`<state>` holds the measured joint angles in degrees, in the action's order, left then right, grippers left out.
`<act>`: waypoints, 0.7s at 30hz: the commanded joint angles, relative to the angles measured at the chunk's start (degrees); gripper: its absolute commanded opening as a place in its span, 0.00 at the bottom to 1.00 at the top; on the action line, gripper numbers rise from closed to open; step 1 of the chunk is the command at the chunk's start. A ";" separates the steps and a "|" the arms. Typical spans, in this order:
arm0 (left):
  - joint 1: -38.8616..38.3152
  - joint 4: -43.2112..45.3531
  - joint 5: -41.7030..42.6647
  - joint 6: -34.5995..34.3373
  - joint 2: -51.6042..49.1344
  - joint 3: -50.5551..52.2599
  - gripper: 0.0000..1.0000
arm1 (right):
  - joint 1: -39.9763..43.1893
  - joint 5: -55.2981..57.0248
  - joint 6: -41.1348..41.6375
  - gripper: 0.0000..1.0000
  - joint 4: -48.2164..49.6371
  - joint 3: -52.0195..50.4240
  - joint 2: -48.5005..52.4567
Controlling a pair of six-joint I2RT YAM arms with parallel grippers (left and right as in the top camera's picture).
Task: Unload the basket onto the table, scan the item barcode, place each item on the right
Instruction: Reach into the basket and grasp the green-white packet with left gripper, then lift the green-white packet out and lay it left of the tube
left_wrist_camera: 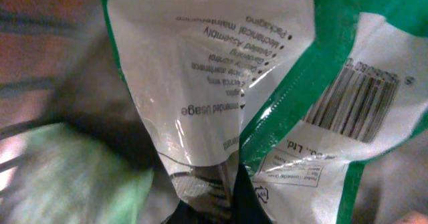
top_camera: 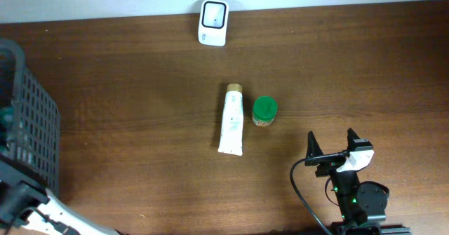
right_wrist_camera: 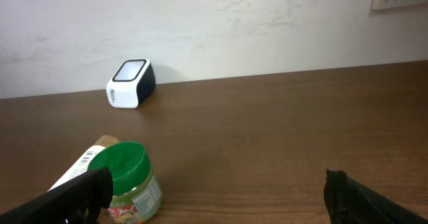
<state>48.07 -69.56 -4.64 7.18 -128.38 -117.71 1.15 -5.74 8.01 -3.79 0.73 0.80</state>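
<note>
In the left wrist view a white and green plastic pouch (left_wrist_camera: 200,50) fills the frame, its printed barcode (left_wrist_camera: 354,100) at the right. My left gripper (left_wrist_camera: 234,204) is shut on the pouch's lower fold, down among the basket's contents. The white barcode scanner (top_camera: 212,22) stands at the table's far edge by the wall, also seen as the scanner (right_wrist_camera: 130,83) in the right wrist view. My right gripper (top_camera: 335,142) rests open and holds nothing at the near right, with its fingers (right_wrist_camera: 73,197) spread wide.
A dark mesh basket (top_camera: 21,116) stands at the left edge, with the left arm (top_camera: 28,207) beside it. A white tube (top_camera: 231,120) lies mid-table next to a green-lidded jar (top_camera: 264,111). The jar (right_wrist_camera: 127,184) sits to the left of the right gripper's left finger.
</note>
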 commanded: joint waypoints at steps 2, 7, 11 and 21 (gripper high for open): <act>0.31 -0.31 1.68 -7.50 17.40 -4.50 0.00 | 0.37 -0.70 0.44 0.98 -0.09 -0.42 -0.39; 0.15 2.36 14.14 -8.13 32.20 -4.50 0.00 | 0.37 -0.72 0.44 0.98 -0.09 -0.42 -0.39; -5.07 4.17 15.85 -9.38 42.47 -4.50 0.00 | 0.37 -0.72 0.44 0.98 -0.09 -0.42 -0.39; -41.18 -2.97 16.81 -9.68 44.22 5.01 0.00 | 0.37 -0.72 0.44 0.98 -0.09 -0.42 -0.39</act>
<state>14.37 -72.05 12.12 -1.61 -81.41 -119.44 1.15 -5.72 7.99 -3.79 0.73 0.80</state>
